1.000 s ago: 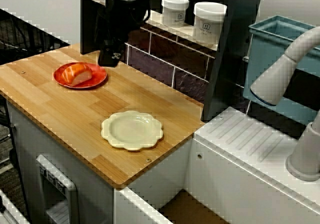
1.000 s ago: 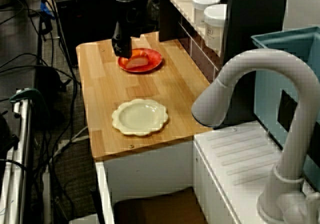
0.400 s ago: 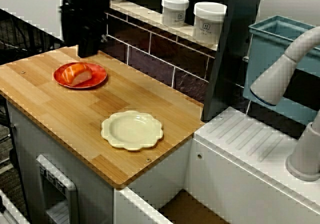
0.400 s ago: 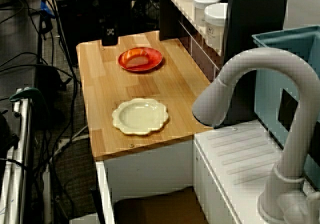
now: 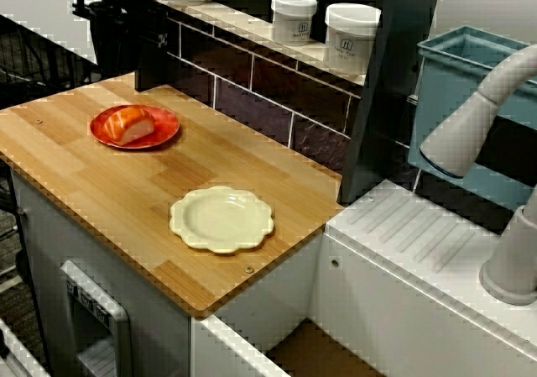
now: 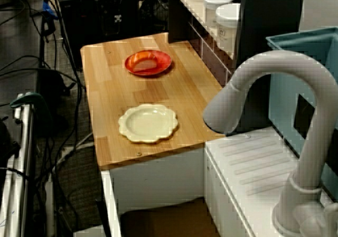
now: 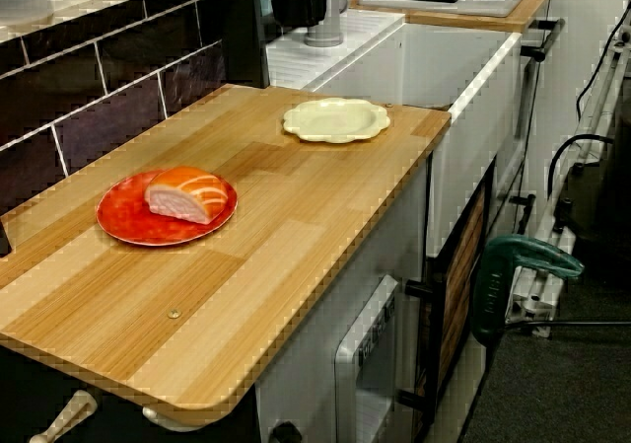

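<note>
Glossy red plate (image 7: 123, 221) holds salmon (image 7: 186, 193), stripes clear only from the side; far-left gripper (image 5: 113, 45) too dark to tell its clasp.

A second ago my pincer (image 6: 116, 28) hung well above the counter, clear of the red plate (image 6: 148, 63). Since then it has gone back from the red plate, past the far edge of the counter (image 6: 108, 107). It is now well apart from the plate.
</note>
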`<state>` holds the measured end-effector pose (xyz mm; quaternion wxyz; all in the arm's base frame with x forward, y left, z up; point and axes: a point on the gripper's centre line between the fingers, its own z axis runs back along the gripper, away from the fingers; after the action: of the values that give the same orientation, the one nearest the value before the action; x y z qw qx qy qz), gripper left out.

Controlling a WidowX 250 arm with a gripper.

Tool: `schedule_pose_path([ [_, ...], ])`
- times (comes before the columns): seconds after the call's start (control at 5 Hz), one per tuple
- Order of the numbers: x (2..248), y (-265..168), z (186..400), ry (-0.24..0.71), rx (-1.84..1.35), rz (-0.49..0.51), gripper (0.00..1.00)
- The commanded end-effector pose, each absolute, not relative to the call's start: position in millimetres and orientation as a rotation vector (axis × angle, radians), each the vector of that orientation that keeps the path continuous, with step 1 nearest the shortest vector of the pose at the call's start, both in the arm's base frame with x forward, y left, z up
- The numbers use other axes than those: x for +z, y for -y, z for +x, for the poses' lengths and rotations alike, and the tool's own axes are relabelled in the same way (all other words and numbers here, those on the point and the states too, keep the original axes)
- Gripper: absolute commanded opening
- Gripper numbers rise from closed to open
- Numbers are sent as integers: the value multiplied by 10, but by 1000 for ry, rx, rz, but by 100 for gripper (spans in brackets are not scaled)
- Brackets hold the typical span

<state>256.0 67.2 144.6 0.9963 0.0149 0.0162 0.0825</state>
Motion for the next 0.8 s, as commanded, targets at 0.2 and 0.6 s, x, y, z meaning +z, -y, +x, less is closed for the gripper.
schedule_pose_path([
  [0.2,1514,-810,2453,-38,424,149,100],
  [0.6,1416,-901,2478,-90,494,94,100],
])
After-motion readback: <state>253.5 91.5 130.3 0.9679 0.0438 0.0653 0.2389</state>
